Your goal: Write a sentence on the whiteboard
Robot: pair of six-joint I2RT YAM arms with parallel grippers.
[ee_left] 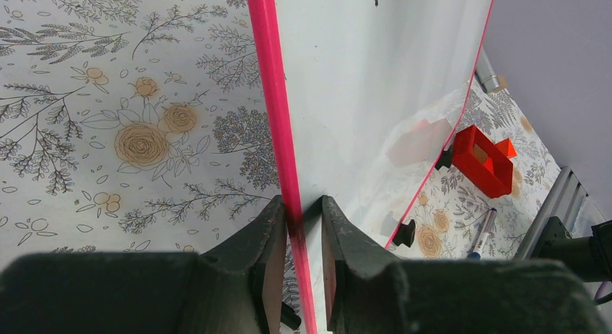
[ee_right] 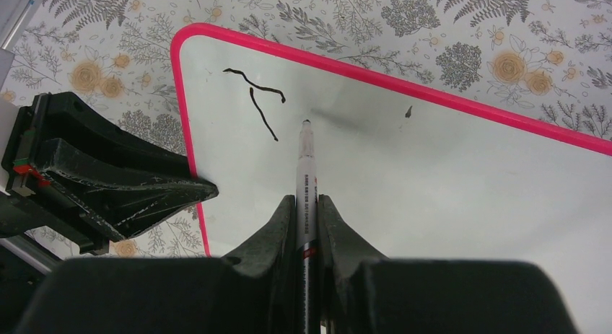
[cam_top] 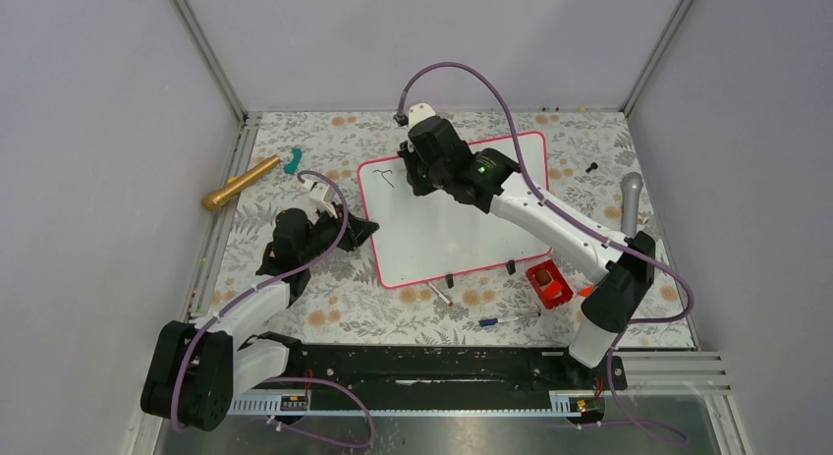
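Floral tabletop [cam_top: 324, 322] w/ whiteboard [cam_top: 442, 234]: L jaws clamp its frame [ee_left: 274, 96], R jaws grip marker [ee_right: 306, 182] nr black strokes [ee_right: 256, 96].

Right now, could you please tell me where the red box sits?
In the top view the red box lies on the table's right side, just off the whiteboard's near right corner.

Your left arm [cam_top: 250, 303] reaches forward from its base with the elbow low and the wrist turned toward the centre. Your left gripper [ee_left: 302, 213] pinches the edge of the whiteboard [ee_left: 361, 96]. Your right arm [cam_top: 545, 219] stretches diagonally forward and to the left, wrist bent down. Your right gripper [ee_right: 307, 204] is clamped tight on a marker [ee_right: 306, 168], which points out ahead of its fingers.
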